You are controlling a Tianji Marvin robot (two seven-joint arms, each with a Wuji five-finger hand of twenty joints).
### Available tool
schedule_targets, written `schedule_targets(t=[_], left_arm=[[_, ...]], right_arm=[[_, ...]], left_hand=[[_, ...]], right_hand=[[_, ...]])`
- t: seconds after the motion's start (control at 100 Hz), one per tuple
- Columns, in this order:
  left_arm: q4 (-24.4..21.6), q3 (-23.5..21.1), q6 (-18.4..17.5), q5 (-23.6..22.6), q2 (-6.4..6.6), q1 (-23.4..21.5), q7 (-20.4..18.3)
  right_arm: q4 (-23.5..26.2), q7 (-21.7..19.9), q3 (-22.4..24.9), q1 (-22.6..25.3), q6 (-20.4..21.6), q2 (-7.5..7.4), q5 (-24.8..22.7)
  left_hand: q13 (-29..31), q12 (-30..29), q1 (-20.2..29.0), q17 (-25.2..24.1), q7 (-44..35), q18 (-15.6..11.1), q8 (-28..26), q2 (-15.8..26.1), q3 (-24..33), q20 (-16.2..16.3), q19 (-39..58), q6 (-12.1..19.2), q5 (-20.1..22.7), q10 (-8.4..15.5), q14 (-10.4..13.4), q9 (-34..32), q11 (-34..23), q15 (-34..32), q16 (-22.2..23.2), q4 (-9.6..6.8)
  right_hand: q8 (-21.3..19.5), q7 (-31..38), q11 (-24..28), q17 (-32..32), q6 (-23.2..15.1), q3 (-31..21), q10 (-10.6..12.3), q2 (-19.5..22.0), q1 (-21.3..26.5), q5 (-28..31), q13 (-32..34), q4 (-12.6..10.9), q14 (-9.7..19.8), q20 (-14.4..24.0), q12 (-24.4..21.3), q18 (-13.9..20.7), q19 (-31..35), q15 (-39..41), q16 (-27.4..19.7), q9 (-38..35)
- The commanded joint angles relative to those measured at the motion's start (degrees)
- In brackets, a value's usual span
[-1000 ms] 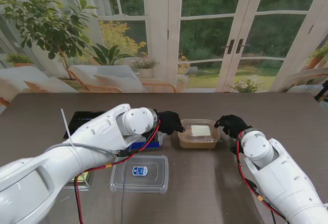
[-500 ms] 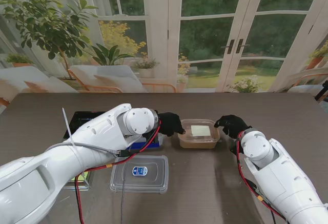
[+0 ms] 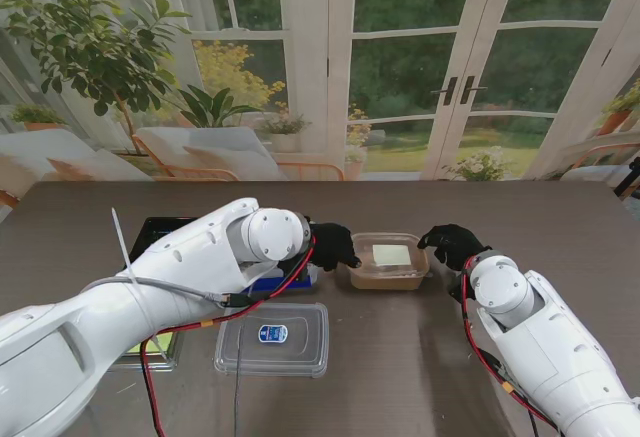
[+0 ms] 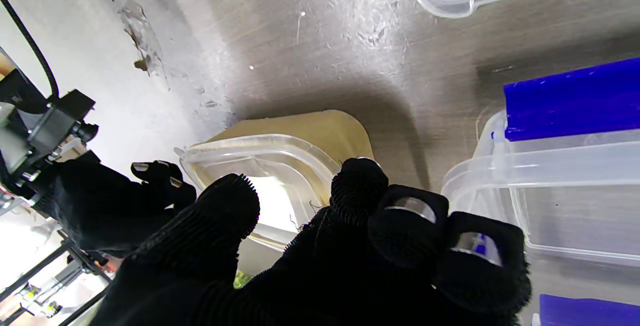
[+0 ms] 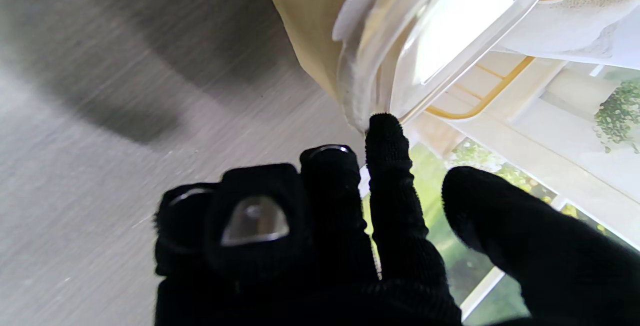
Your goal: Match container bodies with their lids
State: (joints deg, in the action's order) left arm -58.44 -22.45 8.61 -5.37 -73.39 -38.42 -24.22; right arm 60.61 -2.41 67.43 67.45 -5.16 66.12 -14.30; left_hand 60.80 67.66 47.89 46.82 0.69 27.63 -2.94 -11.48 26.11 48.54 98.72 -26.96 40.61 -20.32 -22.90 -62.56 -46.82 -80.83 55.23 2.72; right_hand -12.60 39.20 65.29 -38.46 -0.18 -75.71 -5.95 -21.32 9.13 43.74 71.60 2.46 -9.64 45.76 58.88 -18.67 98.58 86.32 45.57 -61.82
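Tan-tinted clear plastic lidded container (image 3: 389, 260) sits mid-counter, left hand (image 3: 333, 244) and right hand (image 3: 453, 244) each touching an end with fingers loosely spread; grip unclear.

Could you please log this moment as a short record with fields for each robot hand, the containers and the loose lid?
left robot hand: fingers at the left end of the tan container, not visibly gripping
right robot hand: one fingertip at its right rim, holding nothing
tan container: lidded, between both hands
loose clear lid: flat on the table, nearer to me
blue-clip container: beside the left hand
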Motion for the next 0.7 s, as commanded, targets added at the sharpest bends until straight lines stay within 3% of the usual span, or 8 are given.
schedule_targets(t=[0.0, 0.69], left_arm=[[0.99, 0.03, -0.62, 0.12, 0.03, -0.18, -1.53], [0.09, 0.8, 0.4, 0.25, 0.31, 0.09, -2.71]], right_arm=[[-0.58, -1.09, -0.41, 0.83, 0.09, 0.52, -0.02], [0.97, -1.0, 1.2, 1.92, 1.61, 0.34, 0.23]], left_hand=[[1.98, 0.73, 0.28, 2.03, -4.4, -1.17, -2.09, 2.4, -0.64, -0.78, 5.31, -3.33, 2.14, -1.25, -0.29, -1.27, -1.32, -3.04, -0.66, 1.52], [1.99, 0.87, 0.43, 2.07, -4.45, -1.15, -2.09, 2.53, -1.25, -1.33, 5.57, -2.86, 2.25, -1.01, -0.19, -1.38, -1.26, -3.08, -0.9, 1.5]], right_hand=[[0.19, -1.87, 0.98, -0.38, 1.64, -0.1, -0.17, 0.02, -0.45, 0.56, -0.98, 0.66, -3.04, 1.31, -0.32, -0.72, -1.11, 0.82, 0.06, 0.03], [0.31, -2.34, 0.3, 0.0, 0.33, -0.04, -0.58, -0.69, -0.9, -0.47, -1.28, 0.66, -3.19, 1.35, -0.98, -0.83, -1.27, 0.75, 0.14, 0.45]])
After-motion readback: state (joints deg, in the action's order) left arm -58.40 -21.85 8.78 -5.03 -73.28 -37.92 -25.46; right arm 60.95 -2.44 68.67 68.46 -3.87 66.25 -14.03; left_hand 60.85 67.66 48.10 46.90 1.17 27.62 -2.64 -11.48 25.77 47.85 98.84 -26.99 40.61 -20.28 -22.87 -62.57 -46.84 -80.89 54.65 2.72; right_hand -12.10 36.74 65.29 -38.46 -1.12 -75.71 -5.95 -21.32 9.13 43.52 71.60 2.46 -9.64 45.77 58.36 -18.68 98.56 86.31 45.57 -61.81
